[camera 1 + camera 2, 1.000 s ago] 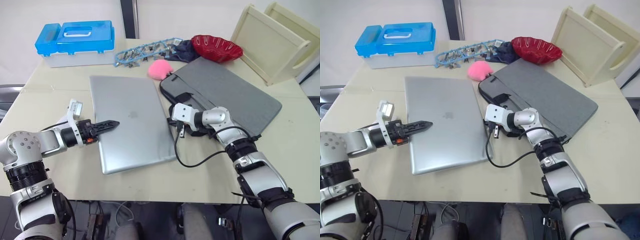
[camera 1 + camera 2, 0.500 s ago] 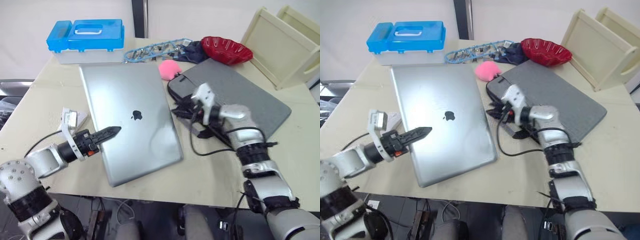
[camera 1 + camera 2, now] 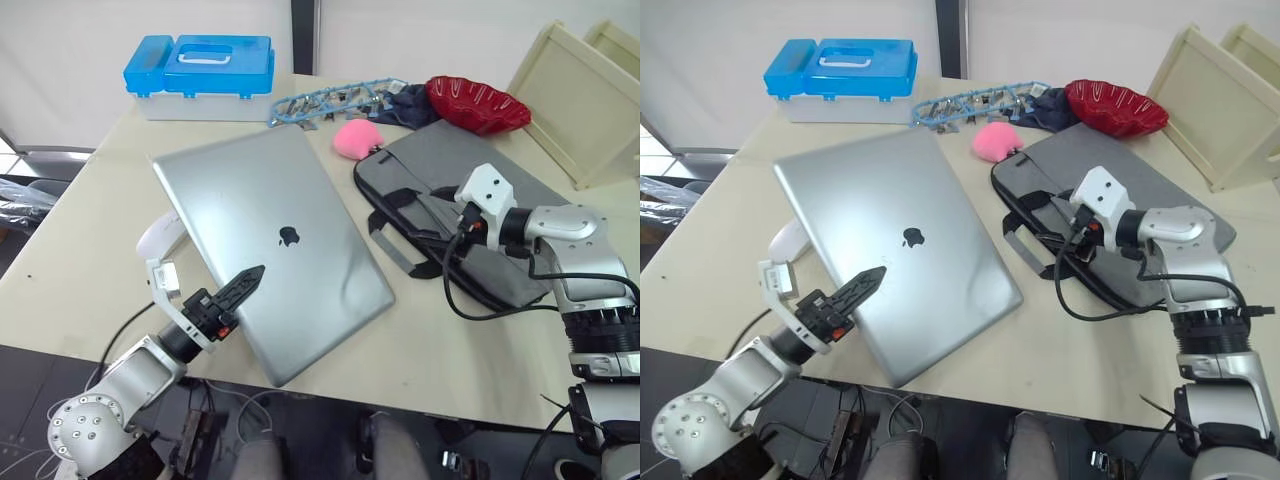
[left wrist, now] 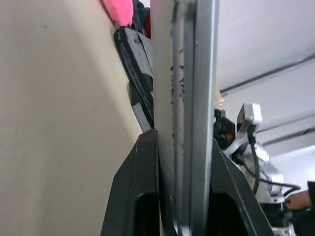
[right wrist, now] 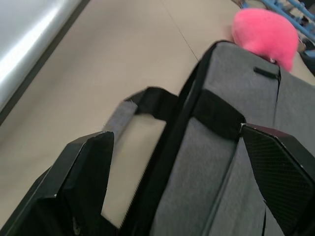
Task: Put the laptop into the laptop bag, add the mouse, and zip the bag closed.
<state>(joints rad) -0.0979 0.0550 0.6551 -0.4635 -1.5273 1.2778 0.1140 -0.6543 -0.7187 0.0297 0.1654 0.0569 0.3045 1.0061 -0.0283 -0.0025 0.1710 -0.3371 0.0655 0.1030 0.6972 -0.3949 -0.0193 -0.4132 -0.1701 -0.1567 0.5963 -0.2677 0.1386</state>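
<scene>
The silver laptop (image 3: 290,250) is tilted, its near-left edge raised off the table. My left gripper (image 3: 238,288) is shut on that edge; in the left wrist view the laptop's thin edge (image 4: 189,123) sits clamped between the two black fingers (image 4: 140,191). The grey laptop bag (image 3: 480,180) lies flat to the right, its strap handles (image 3: 400,250) toward the laptop. My right gripper (image 5: 182,182) hovers over the bag's handle end, jaws wide open with nothing in them. The white mouse (image 3: 160,235) peeks out from under the laptop's raised left side.
A blue lidded box (image 3: 200,65) stands at the back left. A pink fuzzy object (image 3: 355,138), a blue rack of clips (image 3: 335,98) and a red bowl (image 3: 478,100) lie behind the bag. A cream wooden tray (image 3: 580,100) leans at the far right.
The left gripper has lifted and tilted the laptop's left side up off the table. The right gripper has opened and drawn back over the bag. The camera view has shifted too.
</scene>
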